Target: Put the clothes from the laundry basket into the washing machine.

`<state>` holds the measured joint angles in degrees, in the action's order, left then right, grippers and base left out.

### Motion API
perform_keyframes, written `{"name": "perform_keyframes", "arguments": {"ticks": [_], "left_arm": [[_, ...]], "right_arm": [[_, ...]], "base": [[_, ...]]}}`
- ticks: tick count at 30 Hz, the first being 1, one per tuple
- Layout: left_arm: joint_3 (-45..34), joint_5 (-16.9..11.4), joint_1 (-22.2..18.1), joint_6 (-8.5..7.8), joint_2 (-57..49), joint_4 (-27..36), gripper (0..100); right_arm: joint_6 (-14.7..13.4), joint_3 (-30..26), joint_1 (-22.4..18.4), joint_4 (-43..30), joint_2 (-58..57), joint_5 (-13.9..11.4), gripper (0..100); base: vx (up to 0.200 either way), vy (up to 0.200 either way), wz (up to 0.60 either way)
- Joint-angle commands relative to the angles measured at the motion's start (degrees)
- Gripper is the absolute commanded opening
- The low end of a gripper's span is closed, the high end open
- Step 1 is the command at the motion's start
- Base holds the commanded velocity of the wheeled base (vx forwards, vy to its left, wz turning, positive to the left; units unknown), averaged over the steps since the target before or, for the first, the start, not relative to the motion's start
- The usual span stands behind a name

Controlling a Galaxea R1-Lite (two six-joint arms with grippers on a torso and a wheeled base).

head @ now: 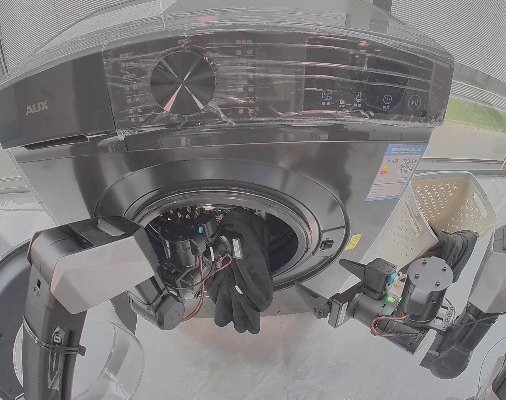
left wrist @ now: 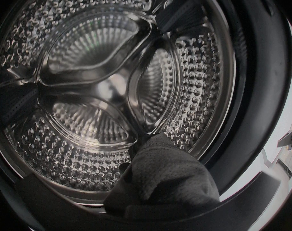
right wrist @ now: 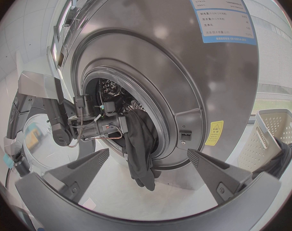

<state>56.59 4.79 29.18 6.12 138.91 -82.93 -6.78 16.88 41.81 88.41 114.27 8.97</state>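
The washing machine (head: 219,140) stands with its drum (left wrist: 98,87) open and bare inside. My left gripper (head: 211,245) is at the drum mouth, shut on a black garment (head: 242,273). The garment hangs from it over the door rim and down the machine's front; a fold of this cloth (left wrist: 165,177) lies at the drum's lip. My right gripper (head: 319,276) is open with nothing in it, low in front of the machine to the right of the opening. The cream laundry basket (head: 453,201) stands at the right with dark clothes (head: 456,245) hanging over its edge.
The machine's round door (head: 3,306) is swung open at the left, its glass bowl (head: 108,356) beside my left arm. Pale floor (head: 297,356) lies bare in front of the machine. The basket (right wrist: 274,125) stands close to the machine's right side.
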Motion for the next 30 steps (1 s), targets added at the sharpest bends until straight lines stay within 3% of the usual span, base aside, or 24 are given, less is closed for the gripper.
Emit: {"name": "perform_keyframes", "arguments": {"ticks": [1, 7, 12, 18, 30], "left_arm": [[5.2, 0.1, -0.9, 0.03, 2.5, 5.1, 0], [14.4, 0.4, -2.2, -0.41, 5.2, 13.4, 0], [22.5, 2.9, -3.2, -1.46, 8.2, 18.0, 0], [33.9, 8.8, -4.9, -1.99, 11.4, 20.9, 0], [35.9, 10.1, -5.7, -1.81, 11.7, 21.2, 0]], "right_arm": [[0.0, 0.0, 0.2, 0.0, 0.3, 0.0, 100], [0.0, 0.0, 0.2, 0.0, 0.5, 0.0, 100], [0.0, -0.1, 0.2, 0.0, 0.5, 0.0, 100], [-0.1, -0.1, 0.2, 0.0, 0.7, -0.1, 100], [-0.1, -0.3, 0.2, 0.0, 1.2, -0.1, 100]], "base": [[0.000, 0.000, 0.00], [0.000, 0.000, 0.00], [0.000, 0.000, 0.00], [0.000, 0.000, 0.00], [0.000, 0.000, 0.00]]}}
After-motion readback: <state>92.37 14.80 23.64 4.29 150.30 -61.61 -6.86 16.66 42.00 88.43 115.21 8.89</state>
